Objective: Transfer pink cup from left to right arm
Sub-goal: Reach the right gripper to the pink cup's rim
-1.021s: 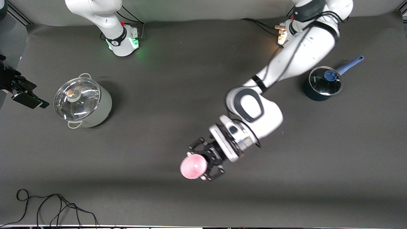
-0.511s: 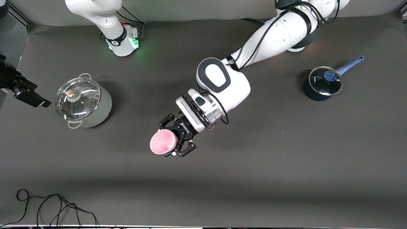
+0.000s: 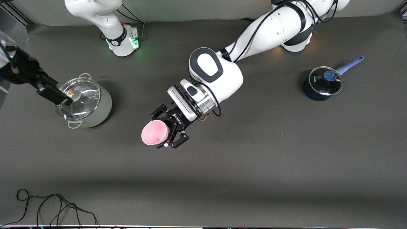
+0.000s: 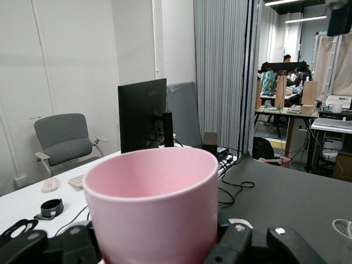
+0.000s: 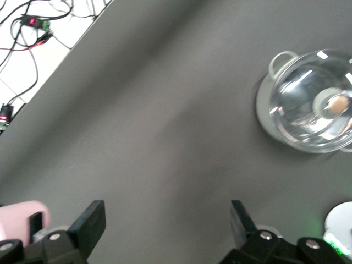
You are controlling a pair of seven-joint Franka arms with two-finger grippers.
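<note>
The pink cup [image 3: 154,133] is held above the middle of the table, upright, with its mouth facing up. My left gripper [image 3: 166,131] is shut on it, one black finger on each side of its wall. In the left wrist view the pink cup [image 4: 153,202] fills the space between the fingers [image 4: 246,246]. My right gripper [image 3: 59,96] hangs open and empty over the rim of the steel pot. In the right wrist view its fingers [image 5: 91,223] stand wide apart over bare mat, and the pink cup [image 5: 20,219] shows at the edge.
A steel pot with a glass lid [image 3: 82,101] stands toward the right arm's end. A dark saucepan with a blue handle [image 3: 321,83] stands toward the left arm's end. A black cable [image 3: 47,206] lies near the table's front edge.
My left arm has carried the pink cup away from the front edge and toward the right arm's end, keeping its mouth up. My right gripper has come in over the steel pot.
</note>
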